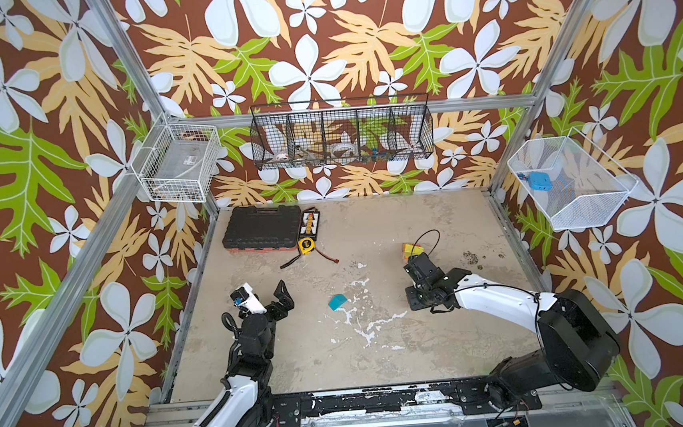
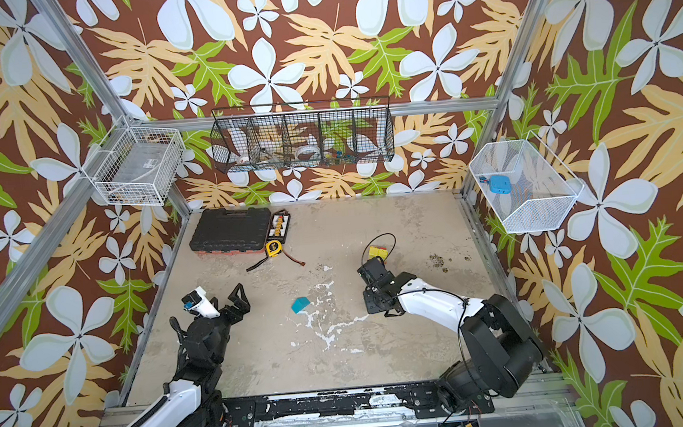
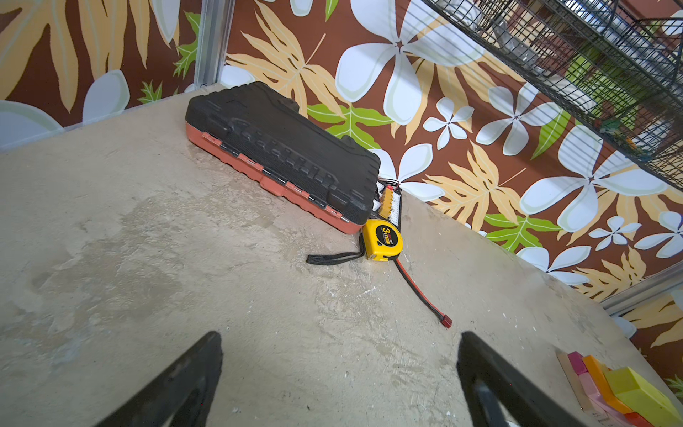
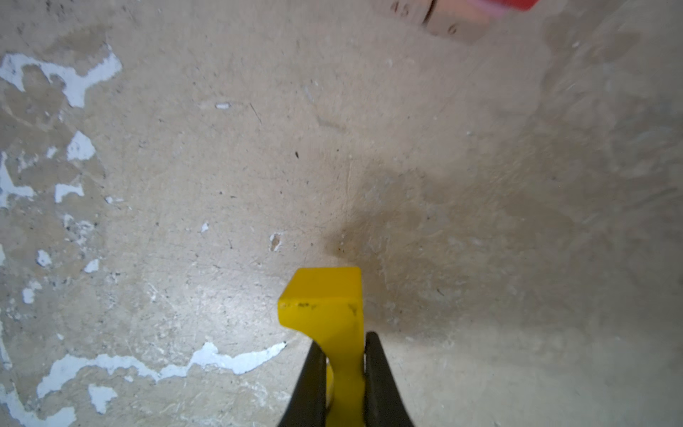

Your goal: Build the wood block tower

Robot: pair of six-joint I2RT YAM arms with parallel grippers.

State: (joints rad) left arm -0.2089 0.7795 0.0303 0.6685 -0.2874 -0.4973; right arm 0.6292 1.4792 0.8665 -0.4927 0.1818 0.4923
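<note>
While the left tool (image 3: 340, 344) gapes wide, the right tool (image 4: 344, 342) clamps a yellow block (image 4: 325, 295).

a robot lab test cell: aluminium frame (image 1: 468, 103), leaf-print walls (image 1: 316, 24), wire baskets (image 1: 342, 133), 2 bench-mounted arms (image 1: 500, 298).
</note>
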